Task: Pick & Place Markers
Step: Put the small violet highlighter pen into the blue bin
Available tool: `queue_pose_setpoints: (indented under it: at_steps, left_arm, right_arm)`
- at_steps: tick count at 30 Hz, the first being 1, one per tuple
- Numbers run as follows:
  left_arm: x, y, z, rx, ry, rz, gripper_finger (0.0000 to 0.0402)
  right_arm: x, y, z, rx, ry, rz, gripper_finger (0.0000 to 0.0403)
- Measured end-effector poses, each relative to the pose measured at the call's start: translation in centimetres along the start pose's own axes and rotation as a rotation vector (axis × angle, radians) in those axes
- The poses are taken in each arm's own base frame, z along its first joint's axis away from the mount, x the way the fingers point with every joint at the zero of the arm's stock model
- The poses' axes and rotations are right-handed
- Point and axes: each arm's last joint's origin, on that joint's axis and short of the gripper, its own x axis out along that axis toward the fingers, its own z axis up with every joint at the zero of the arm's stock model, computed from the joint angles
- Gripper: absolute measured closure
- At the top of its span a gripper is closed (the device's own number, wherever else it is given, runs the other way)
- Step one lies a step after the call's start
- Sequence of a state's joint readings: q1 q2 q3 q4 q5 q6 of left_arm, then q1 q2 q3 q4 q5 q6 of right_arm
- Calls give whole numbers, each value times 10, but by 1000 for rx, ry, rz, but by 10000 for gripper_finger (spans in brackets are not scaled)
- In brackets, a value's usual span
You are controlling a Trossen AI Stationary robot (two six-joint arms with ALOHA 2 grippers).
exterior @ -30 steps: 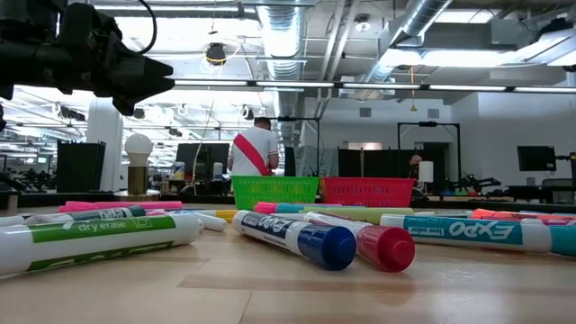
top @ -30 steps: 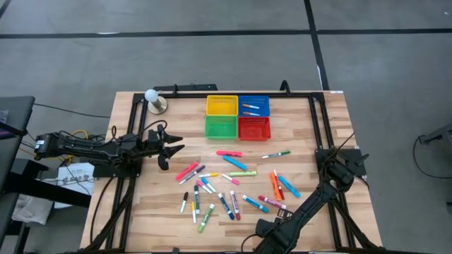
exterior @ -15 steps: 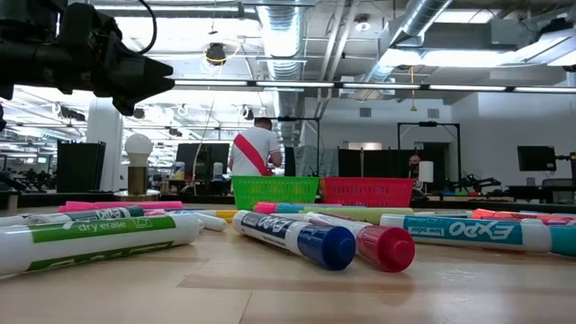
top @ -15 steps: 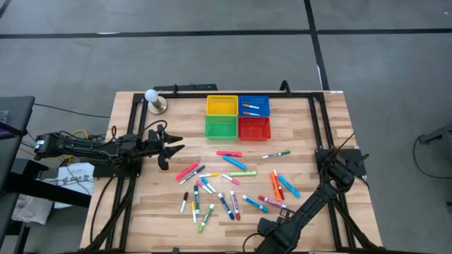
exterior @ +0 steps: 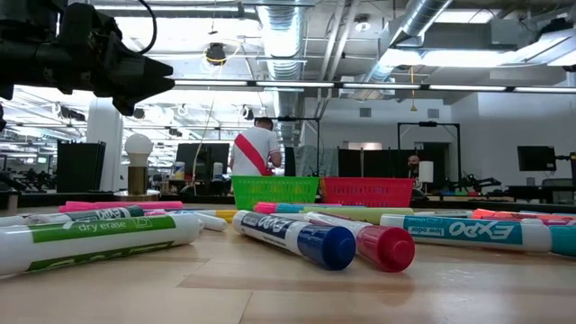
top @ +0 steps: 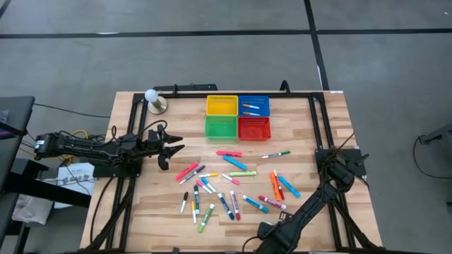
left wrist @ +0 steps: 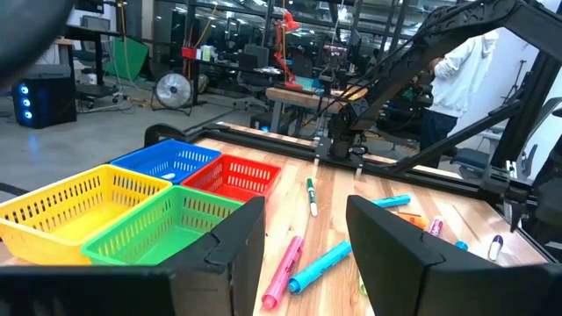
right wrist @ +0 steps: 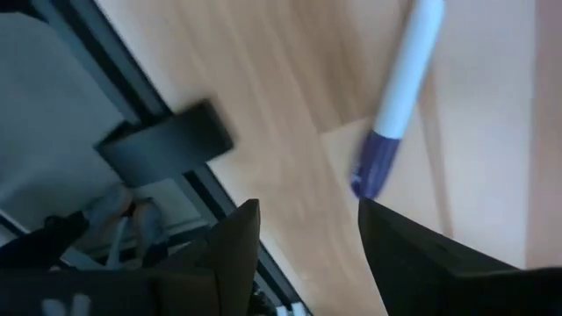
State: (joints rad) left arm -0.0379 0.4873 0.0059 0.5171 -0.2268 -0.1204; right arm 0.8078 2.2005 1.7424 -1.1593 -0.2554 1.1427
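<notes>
Several markers (top: pixel 229 185) in pink, blue, green, orange and white lie flat and scattered on the wooden table's middle; the low view shows a green one (exterior: pixel 99 238) and a blue-capped one (exterior: pixel 297 239) up close. Two more lie in the blue basket (top: pixel 254 106). My left gripper (top: pixel 171 147) hangs open and level over the table's left side, short of the markers (left wrist: pixel 285 268). My right gripper (right wrist: pixel 303 254) is open near the table's near edge (top: pixel 267 229), pointing steeply down; a white marker with a purple cap (right wrist: pixel 399 96) lies beyond its fingertips, not between them.
Yellow (top: pixel 222 105), green (top: pixel 221 127) and red (top: pixel 254 128) mesh baskets stand with the blue one in a square at the far middle. A white ball on a stand (top: pixel 152 99) is at the far left. A black frame (top: pixel 314 120) borders the table. A person (exterior: pixel 255 148) stands far behind.
My right gripper has tipped a little at the wrist while staying near the table's near edge. The markers and baskets lie as before.
</notes>
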Motion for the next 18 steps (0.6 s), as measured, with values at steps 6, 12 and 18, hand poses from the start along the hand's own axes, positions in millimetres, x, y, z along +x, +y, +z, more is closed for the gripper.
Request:
queue_pose_setpoints:
  at_steps: [6,12,18]
  left_arm:
    - [0,0,0,0,0,0,241]
    - [0,0,0,0,0,0,241]
    - [0,0,0,0,0,0,241]
  right_arm:
    - [-1,0,6,5,-27,19,219]
    - [1,-3,9,17,-29,9,218]
    - [1,-7,10,46,-18,-17,218]
